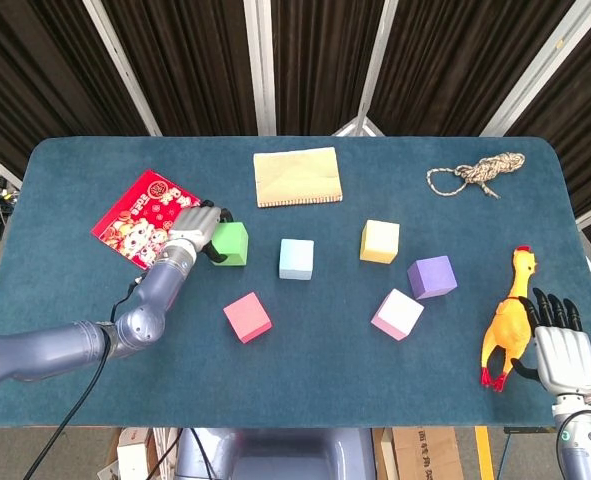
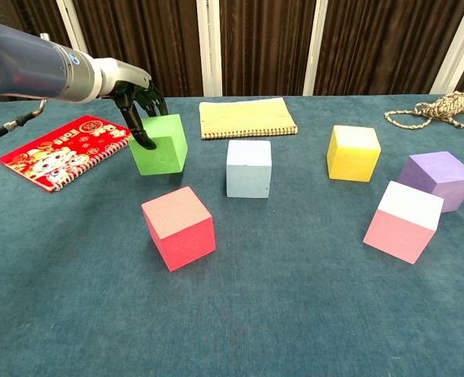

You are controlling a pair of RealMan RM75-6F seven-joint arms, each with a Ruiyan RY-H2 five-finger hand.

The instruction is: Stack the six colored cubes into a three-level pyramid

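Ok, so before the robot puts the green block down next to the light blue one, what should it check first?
1. Left hand grips green cube: ok.
2. Free spot left of light blue cube: ok.
3. Red cube out of the path: ok, it sits nearer the robot.
4. Green cube lifted off the table: cannot tell.
5. Right hand away from the cubes: ok, beside the rubber chicken.

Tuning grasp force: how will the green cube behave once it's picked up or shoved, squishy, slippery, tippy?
The green cube looks matte, so probably grippy rather than slippery. Its flat faces and square edges suggest that it will slide or sit flat, not roll. The left hand holds it from one side with fingers over the top edge; that it carries so easily hints it is light, possibly foam, though stiffness cannot be confirmed.
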